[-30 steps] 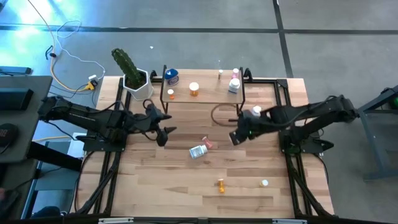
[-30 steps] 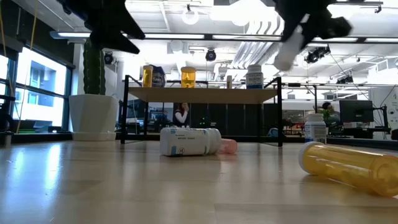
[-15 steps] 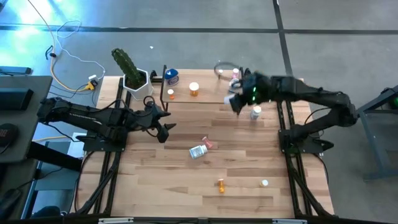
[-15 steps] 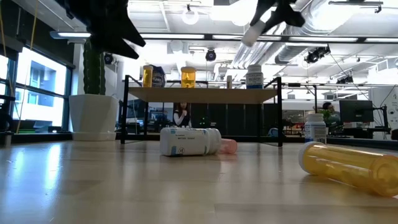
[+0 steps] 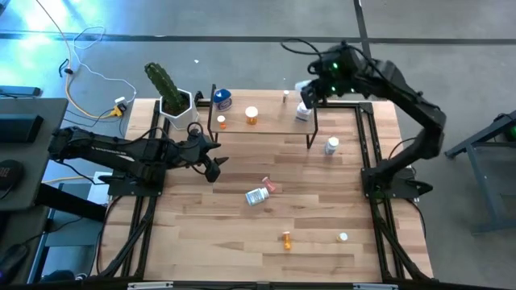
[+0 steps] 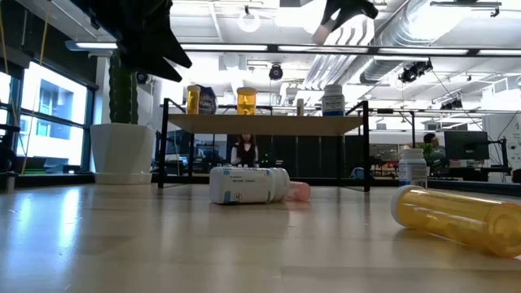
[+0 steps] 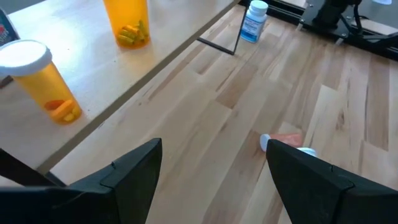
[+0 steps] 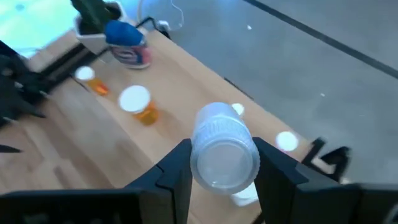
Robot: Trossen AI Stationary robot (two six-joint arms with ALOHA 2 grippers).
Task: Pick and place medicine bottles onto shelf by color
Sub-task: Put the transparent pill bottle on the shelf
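**Bystanders around the wooden surface**

A green cactus (image 5: 160, 80) stands in a white pot (image 5: 179, 108) at the far left corner of the light wooden surface (image 5: 201, 234). Yellow and white cables (image 5: 89, 76) trail over the grey floor (image 5: 242, 20) beyond it. In the low view, a person (image 6: 244, 151) shows far off in the room, under ceiling pipes (image 6: 423, 32).
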